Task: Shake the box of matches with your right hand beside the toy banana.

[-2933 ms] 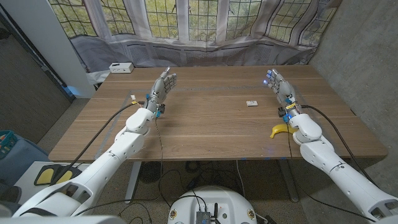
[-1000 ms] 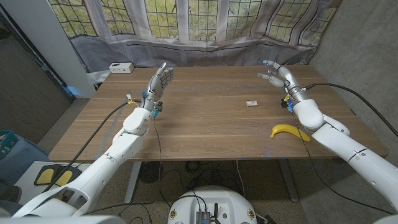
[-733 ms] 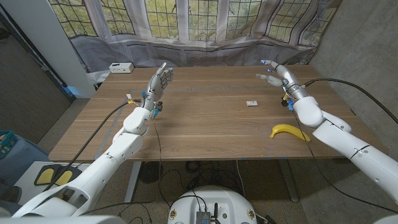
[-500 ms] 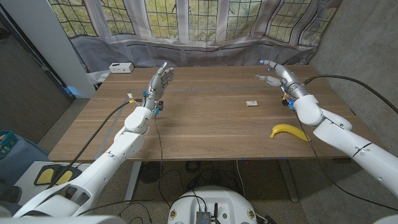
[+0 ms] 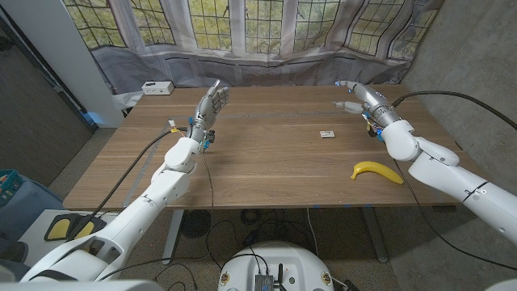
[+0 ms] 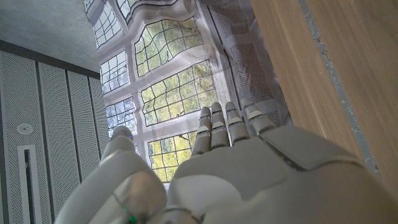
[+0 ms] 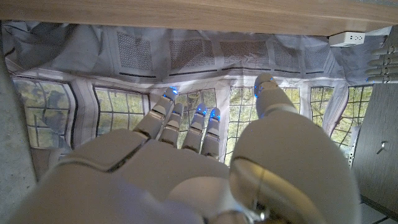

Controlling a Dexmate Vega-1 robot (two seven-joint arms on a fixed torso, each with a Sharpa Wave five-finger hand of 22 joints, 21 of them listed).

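Observation:
The small matchbox (image 5: 327, 133) lies on the wooden table (image 5: 266, 166), right of centre. A yellow toy banana (image 5: 376, 170) lies nearer the front right. My right hand (image 5: 362, 99) hovers open above the table, beyond and to the right of the matchbox, fingers spread and holding nothing. In the right wrist view the same right hand (image 7: 186, 155) has its fingers extended toward the curtain. My left hand (image 5: 210, 105) is raised at the far left of the table, fingers straight and together, empty. The left hand (image 6: 236, 155) also appears from behind in its wrist view.
A white power strip (image 5: 157, 87) sits at the table's far left corner, also visible as the power strip (image 7: 359, 38) in the right wrist view. A grey curtain (image 5: 266, 65) hangs behind the table under leaded windows. A concrete wall stands to the right.
My right hand has turned and drifted left toward the matchbox, its arm swinging out to the right. The left hand has barely shifted. Matchbox and banana have not moved.

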